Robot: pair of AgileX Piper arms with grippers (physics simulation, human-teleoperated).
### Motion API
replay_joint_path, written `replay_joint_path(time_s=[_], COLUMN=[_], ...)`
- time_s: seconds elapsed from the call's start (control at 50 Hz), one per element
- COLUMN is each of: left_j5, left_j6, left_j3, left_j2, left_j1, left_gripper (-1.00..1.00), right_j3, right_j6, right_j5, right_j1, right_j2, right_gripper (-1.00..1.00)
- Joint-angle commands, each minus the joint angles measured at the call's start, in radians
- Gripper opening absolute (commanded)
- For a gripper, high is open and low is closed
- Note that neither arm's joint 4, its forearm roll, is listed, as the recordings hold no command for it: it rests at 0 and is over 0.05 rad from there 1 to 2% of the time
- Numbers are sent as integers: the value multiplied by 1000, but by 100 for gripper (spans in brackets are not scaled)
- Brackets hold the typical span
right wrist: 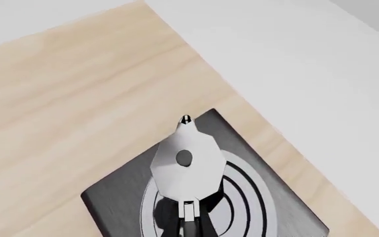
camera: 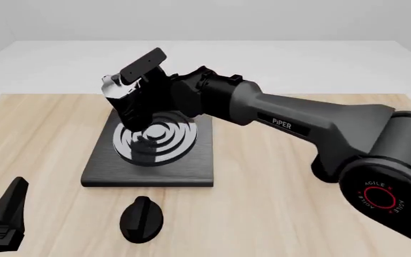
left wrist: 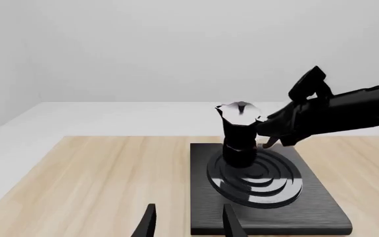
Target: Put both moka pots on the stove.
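Light wooden table (camera: pixel 277 176), black oval knob (camera: pixel 142 219), perhaps lying flat

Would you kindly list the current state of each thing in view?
moka pot: tilted just above the rings, lid closed, gripped at its handle side
stove: flat on the table, one pot held over it
black oval knob: lying near the stove, untouched
right gripper: holding the pot
left gripper: jaws open, empty

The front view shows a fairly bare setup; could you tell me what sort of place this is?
Probably a simulated kitchen-style test bench, not a real kitchen: a plain wooden table in blank white surroundings, a stove with concentric rings, and a moka pot at the right gripper.
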Motion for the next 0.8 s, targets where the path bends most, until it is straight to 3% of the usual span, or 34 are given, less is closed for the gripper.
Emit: replay_joint_path(time_s=[0.02, 0.8], left_j5=[0, 0], left_j6=[0, 0], left_j3=[0, 0], left_j2=[0, 0], left_j1=[0, 0], left_gripper=[100, 100], right_j3=[-42, -63], right_j6=[37, 33], right_j5=[-3, 15], right_j1=[-7, -58], right_j2=[15, 105], right_gripper=[-100, -100])
